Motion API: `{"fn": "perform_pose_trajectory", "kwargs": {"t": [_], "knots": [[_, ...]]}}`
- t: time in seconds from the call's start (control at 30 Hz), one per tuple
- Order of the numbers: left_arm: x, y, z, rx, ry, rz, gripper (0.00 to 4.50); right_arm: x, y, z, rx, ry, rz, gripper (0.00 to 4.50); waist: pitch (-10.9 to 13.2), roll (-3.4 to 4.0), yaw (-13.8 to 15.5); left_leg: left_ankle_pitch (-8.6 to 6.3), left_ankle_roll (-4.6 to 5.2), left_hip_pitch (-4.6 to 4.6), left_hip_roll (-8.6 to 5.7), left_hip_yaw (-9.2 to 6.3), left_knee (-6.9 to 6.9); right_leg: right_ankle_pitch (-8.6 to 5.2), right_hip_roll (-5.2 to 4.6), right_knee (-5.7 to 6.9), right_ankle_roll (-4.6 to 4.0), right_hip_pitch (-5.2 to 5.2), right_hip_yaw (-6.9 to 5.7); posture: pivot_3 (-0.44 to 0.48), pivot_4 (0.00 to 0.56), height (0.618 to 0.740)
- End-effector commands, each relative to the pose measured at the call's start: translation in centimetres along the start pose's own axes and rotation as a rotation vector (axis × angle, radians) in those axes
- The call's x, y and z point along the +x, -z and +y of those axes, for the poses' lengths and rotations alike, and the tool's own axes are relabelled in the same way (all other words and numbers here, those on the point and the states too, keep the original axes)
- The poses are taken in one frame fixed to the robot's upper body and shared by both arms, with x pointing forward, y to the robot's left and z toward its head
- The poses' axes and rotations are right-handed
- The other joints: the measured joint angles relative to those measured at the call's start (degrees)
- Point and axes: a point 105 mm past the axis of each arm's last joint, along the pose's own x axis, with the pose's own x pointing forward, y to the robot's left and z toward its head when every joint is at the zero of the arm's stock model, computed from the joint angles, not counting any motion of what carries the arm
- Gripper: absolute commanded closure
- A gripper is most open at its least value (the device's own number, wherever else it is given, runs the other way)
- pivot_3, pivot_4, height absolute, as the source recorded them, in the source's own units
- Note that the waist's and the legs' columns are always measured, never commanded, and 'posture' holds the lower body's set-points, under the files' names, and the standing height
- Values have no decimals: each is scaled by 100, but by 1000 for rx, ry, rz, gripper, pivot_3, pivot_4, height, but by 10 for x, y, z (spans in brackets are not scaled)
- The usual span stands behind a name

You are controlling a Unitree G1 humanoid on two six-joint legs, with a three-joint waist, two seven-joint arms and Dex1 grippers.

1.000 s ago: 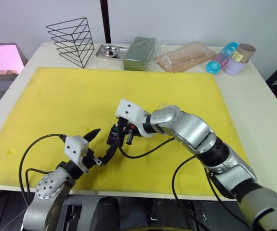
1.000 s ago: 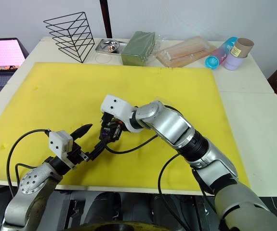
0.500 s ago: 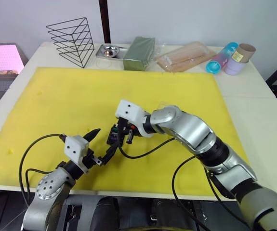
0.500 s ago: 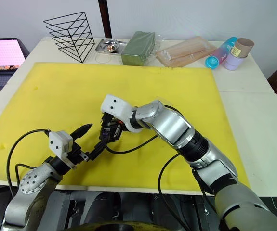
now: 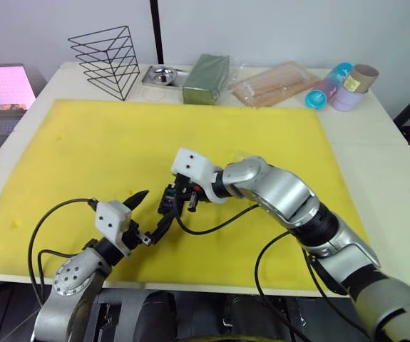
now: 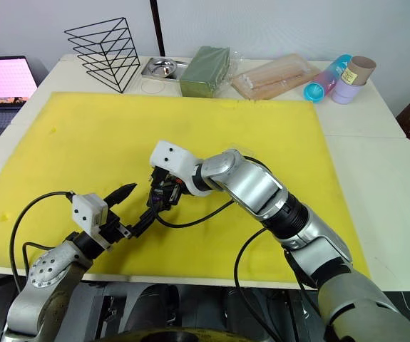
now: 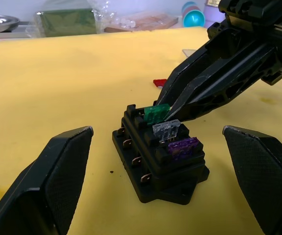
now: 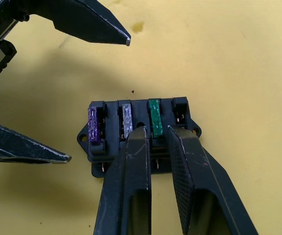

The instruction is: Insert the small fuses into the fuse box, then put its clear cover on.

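Right gripper (image 8: 153,134) jaws straddling green fuse (image 8: 154,117) in fuse box (image 7: 158,156), partly hiding red fuse (image 7: 159,82), left gripper (image 5: 146,215) jaws spreading wide, yellow foam mat (image 5: 83,149) covering bench.

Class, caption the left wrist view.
Right gripper at the green fuse in the fuse box.

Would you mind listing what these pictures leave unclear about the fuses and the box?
- Fuse box, left eye view: the right gripper covers its slots.
- Green fuse, right wrist view: the jaws straddle it; contact unclear.
- Red fuse, left wrist view: partly behind the right gripper.
- Clear cover, left wrist view: mostly hidden behind the same gripper.
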Motion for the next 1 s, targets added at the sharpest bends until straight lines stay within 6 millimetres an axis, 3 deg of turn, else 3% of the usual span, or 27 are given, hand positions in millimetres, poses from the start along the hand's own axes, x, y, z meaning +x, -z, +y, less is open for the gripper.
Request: {"fn": "perform_pose_trajectory", "kwargs": {"t": [0.03, 0.43, 0.57, 1.0], "knots": [[2, -11, -3, 34, 14, -45, 0, -11, -16, -3, -41, 7, -71, 3788, 0, 0, 0, 0, 0, 0, 0, 0, 0, 0, 0, 0, 0, 0, 0, 0, 150, 740], [3, -11, -5, 33, 25, -49, 0, -17, -24, -4, -45, 10, -122, 3788, 0, 0, 0, 0, 0, 0, 0, 0, 0, 0, 0, 0, 0, 0, 0, 0, 150, 740], [3, -11, -5, 34, 25, -50, 0, -15, -22, -3, -40, 5, -127, 4465, 0, 0, 1, 0, 0, 0, 0, 0, 0, 0, 0, 0, 0, 0, 0, 0, 150, 740], [2, -12, -5, 38, 24, -47, 0, -5, -15, -1, -23, -1, -114, 4465, 0, 0, 1, 0, 0, 0, 0, 1, 0, 0, 0, 0, 0, 0, 0, 0, 150, 740]]}}
